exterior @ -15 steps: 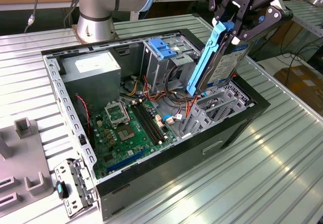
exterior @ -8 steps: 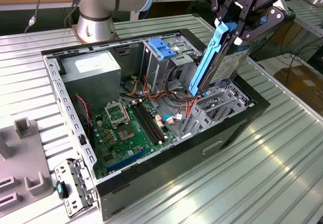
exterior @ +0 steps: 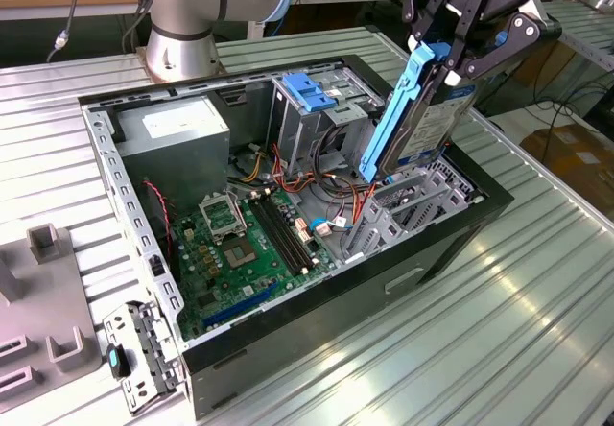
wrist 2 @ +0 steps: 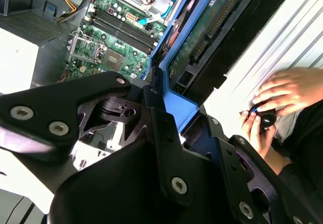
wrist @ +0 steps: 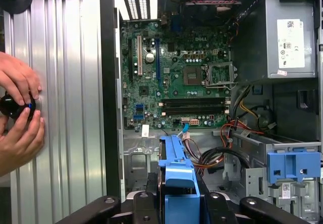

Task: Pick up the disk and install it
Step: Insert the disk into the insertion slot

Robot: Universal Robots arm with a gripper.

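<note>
1 disk [exterior: 429,124] hangs steeply tilted in the exterior view, its lower end just above the grey bay [exterior: 403,210] at the end of the case [exterior: 317,316] on the exterior view's right. The gripper [exterior: 451,57] is clamped on the disk's upper end, jaws pressing the blue carrier rails. I judge the disk a stiff metal slab, fairly heavy for its size and sensitive to shock, so the rigid carrier edges are the place to hold it, not the label face or the circuit side. A white label with a blue band sits on its face, the print too small to make out. The supply [exterior: 177,133] and the cage [exterior: 307,124] with its blue latch [exterior: 309,90] stand well apart from the disk. In the second wrist view the disk [wrist 2: 199,32] runs away from the gripper [wrist 2: 184,125], its green circuit side and connector exposed, with the board [wrist 2: 121,37] beyond. 2 hands [wrist 2: 282,93] rest on the table [wrist 2: 282,27] beside the case, around a small dark knob [wrist 2: 266,119]. The smooth plastic rails could slip under a slanted load, I think. In the first wrist view the disk's [wrist: 177,176] blue tab end sits in the closed gripper [wrist: 179,204], over the open case. The supply [wrist: 252,37] bears a white sticker whose print I leave unread.
</note>
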